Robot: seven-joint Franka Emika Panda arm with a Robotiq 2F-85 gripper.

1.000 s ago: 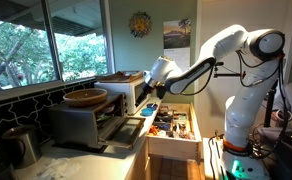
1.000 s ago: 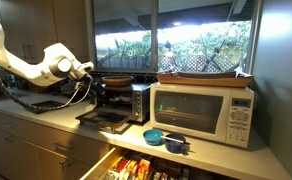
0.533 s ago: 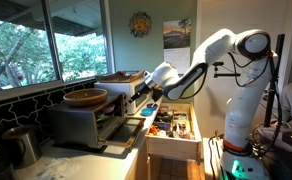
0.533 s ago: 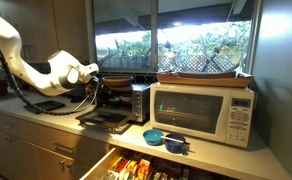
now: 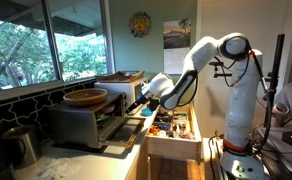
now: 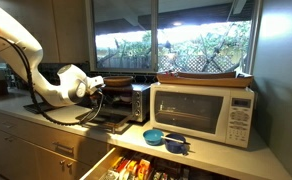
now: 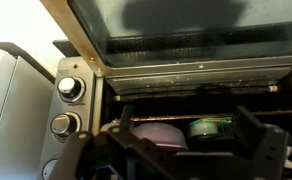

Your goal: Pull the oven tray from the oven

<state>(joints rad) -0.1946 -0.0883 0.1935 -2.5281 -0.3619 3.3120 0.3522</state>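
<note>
The grey-silver oven stands on the counter with its front door dropped open. My gripper hovers just above the open door, in front of the cavity. The wrist view is upside down. It shows the door glass, the oven's knobs and the dark cavity. My gripper is open and empty there, fingers spread wide. A thin edge across the cavity looks like the oven tray. A pale bowl shape shows between the fingers.
A round wooden bowl sits on the oven. A white microwave with a light wooden tray stands beside it. Blue bowls lie on the counter. A full drawer stands open below.
The arm has come down and closer to the oven; the gripper has dropped from beside the oven's top to just above the open door.
</note>
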